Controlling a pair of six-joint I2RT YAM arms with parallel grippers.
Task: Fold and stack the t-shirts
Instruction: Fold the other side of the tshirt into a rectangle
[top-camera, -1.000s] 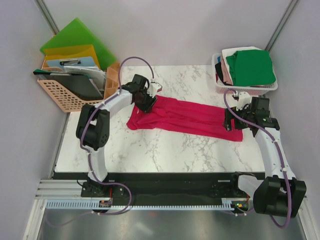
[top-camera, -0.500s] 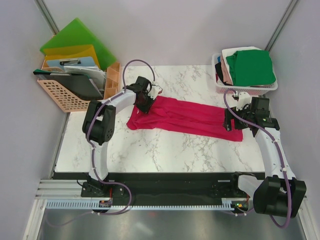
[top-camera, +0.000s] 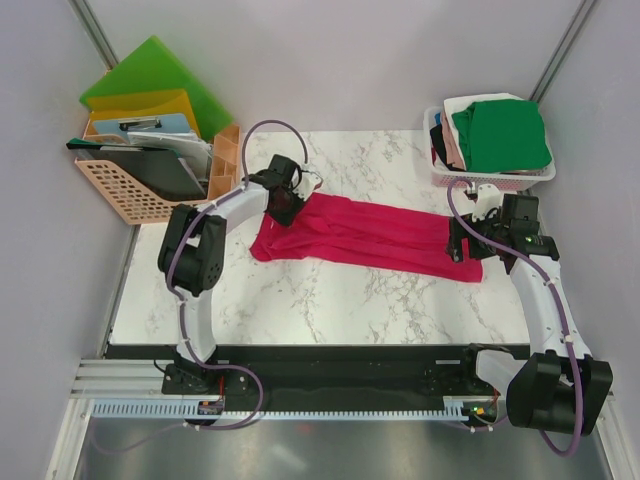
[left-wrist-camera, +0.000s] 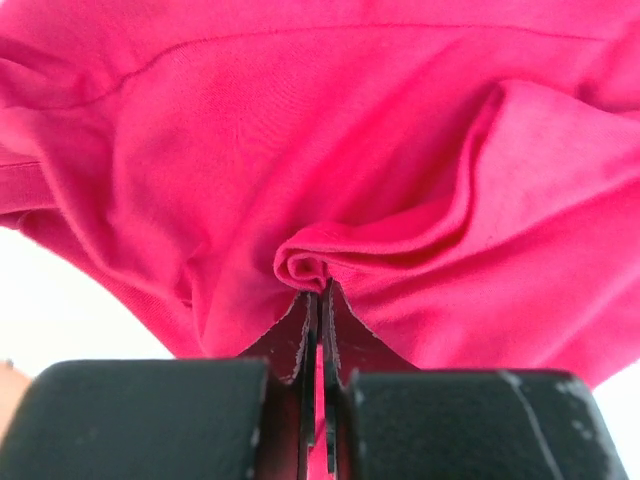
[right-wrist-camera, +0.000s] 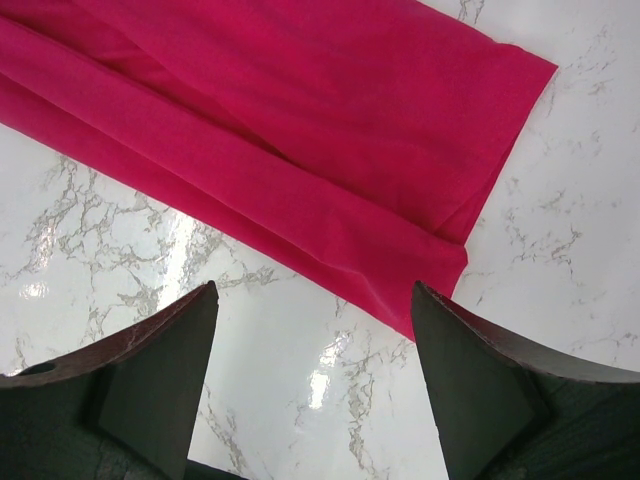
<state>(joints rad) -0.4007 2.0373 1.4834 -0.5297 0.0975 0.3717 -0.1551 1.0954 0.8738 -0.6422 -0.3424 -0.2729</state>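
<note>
On the marble tabletop (top-camera: 330, 300), the crimson-pink t-shirt (top-camera: 370, 232) lies stretched from the left claw (left-wrist-camera: 318, 300) to the right claw (right-wrist-camera: 312, 300). The left claw pinches a bunched fold tight. The right claw stands wide over the hem corner.

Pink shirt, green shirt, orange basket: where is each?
Crimson-pink t-shirt (top-camera: 365, 232), top view, middle of the cloth.
Green t-shirt (top-camera: 500, 135), top view, its upper face.
Orange basket (top-camera: 128, 196), top view, its front wall.
</note>
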